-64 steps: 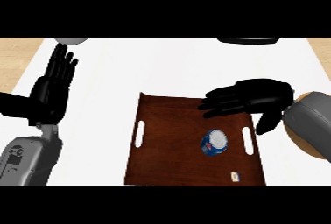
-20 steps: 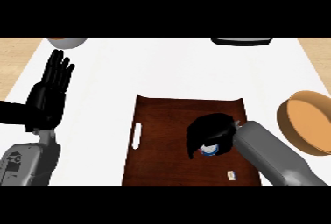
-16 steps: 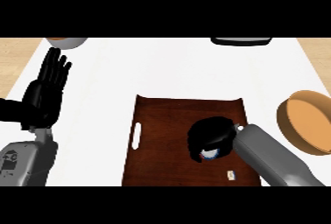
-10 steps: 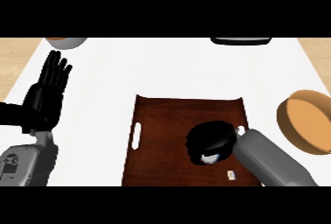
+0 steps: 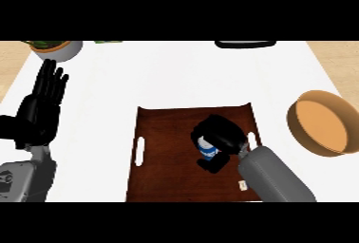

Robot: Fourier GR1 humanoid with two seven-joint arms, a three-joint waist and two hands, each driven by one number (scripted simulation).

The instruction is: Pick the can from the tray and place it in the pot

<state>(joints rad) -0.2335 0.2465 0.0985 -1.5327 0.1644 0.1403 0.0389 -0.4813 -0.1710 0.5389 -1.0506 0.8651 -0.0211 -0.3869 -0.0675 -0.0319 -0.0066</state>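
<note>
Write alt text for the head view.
The right hand curls its fingers round the blue-and-white can on the brown tray. The tan pot sits to the right; the left hand rests open at left.

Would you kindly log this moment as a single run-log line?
phase: grasp | right robot hand: curled round can on tray | left robot hand: open, resting at left | pot: right of tray, no can inside

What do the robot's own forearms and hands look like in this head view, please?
Both forearms are smooth grey casings with rounded edges. The right forearm is plain grey. The left forearm carries a small dark circular marking near the view's left edge. Each ends in a glossy black hand with jointed fingers and a thumb: the left hand and the right hand. No cables or sleeves show.
</note>
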